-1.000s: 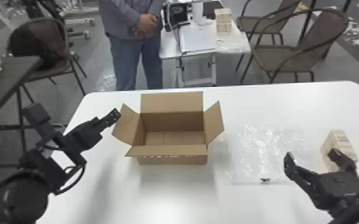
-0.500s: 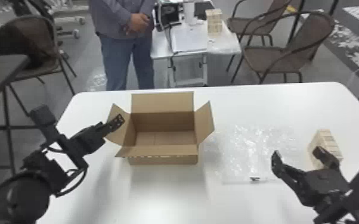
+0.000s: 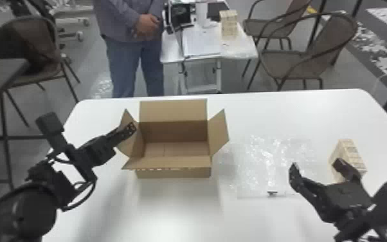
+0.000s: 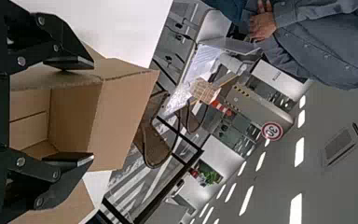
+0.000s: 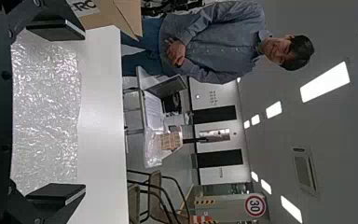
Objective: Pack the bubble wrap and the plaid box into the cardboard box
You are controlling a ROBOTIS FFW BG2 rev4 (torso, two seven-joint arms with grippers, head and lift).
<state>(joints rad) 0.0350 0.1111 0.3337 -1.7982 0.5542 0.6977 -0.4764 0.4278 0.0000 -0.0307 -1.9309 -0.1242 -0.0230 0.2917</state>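
1. Clock set with 12 at the table's far edge, head view.
2. Right claw (image 3: 318, 166): fingers spread wide, nothing between them. Sits above the near right of the table (image 3: 186, 218).
3. Left claw (image 3: 129, 129): fingers parted, empty, per its wrist view. Tips in front of the carton's left flap; contact, cannot tell.
4. Bubble wrap (image 3: 266, 154): flat on the table, about 9 o'clock from right claw. Small dark piece (image 3: 272, 193) at its near edge.
5. Plaid box (image 3: 347, 151): standing on the table, 2 o'clock from right claw, partly behind one finger.
6. Carton (image 3: 173, 173): between 3 and 4 o'clock from left claw, flaps open, inside empty. Bubble wrap lies just off its 3 o'clock side.
7. Farther out: side table (image 3: 170, 57), 11 o'clock from right claw, bearing pale blocks (image 3: 229, 25). Chair (image 3: 318, 58) at 12.
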